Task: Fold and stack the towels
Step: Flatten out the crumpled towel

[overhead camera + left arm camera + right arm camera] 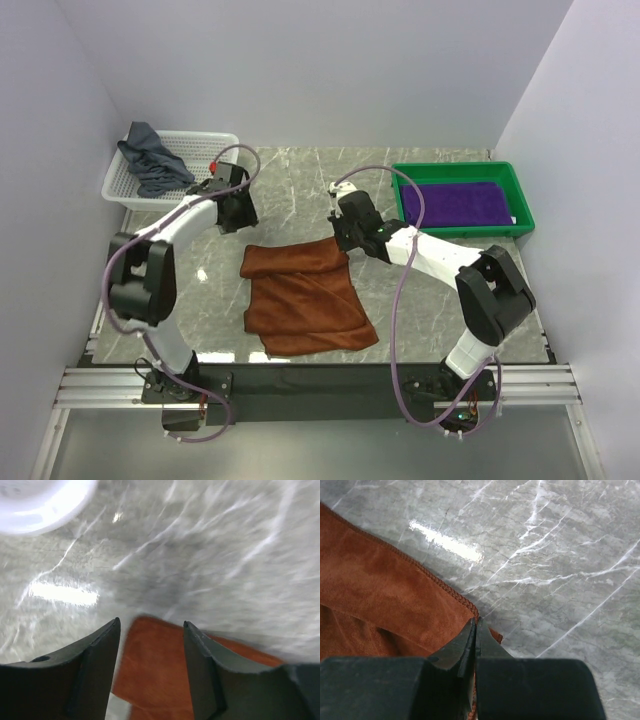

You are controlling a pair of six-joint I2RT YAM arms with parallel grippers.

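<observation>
Two hands low over the desk [300,180], elbows raised: left hand [151,625] open above the rust towel [305,295], right hand [476,624] clamped on its corner. Our left wrist view is blurred.

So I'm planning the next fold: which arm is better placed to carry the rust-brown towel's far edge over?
Right, probably. The right fingers are shut on the far right corner of the rust-brown towel; the left fingers stand open near its far left corner, gripping nothing.
</observation>
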